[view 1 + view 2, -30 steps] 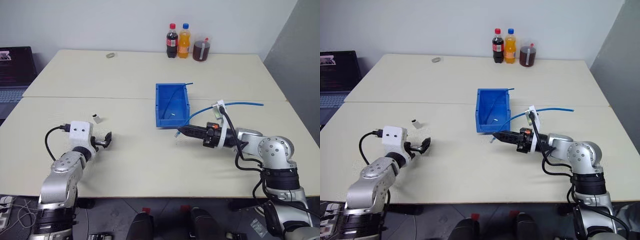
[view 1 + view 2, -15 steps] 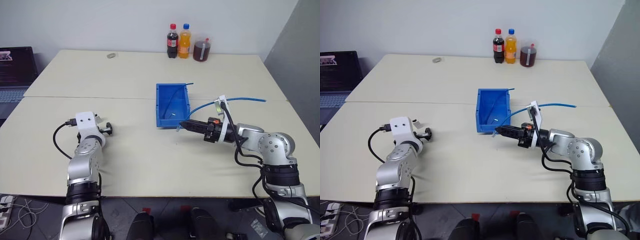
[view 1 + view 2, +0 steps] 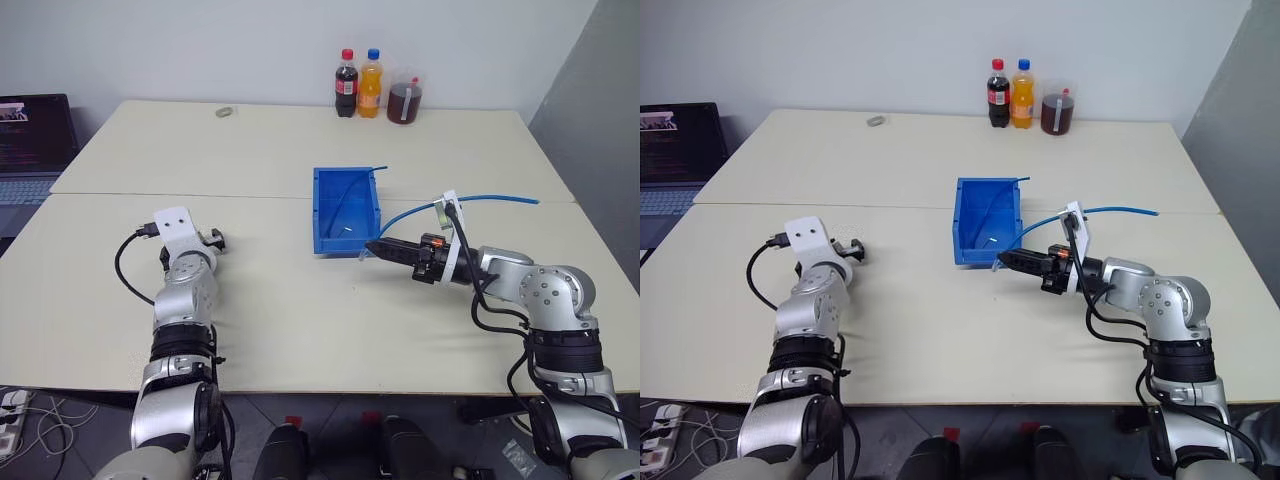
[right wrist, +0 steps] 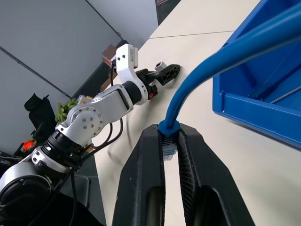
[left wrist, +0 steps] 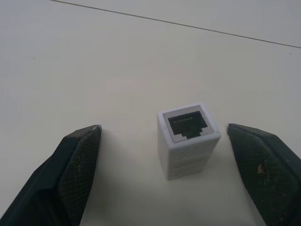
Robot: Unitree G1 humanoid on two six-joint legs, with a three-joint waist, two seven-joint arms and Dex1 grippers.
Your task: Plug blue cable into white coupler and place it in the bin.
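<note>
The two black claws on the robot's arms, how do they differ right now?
The left gripper stands wide open, while the right gripper is shut. The left gripper holds nothing, its fingers either side of the white coupler on the table; the right gripper pinches the blue cable near its plug, in front of the bin. Both have two black fingers.

Smooth white plastic coupler [image 5: 188, 140], glossy blue plastic bin [image 3: 346, 208], matt cream table [image 3: 300, 310], rubbery blue cable [image 4: 211, 70]
</note>
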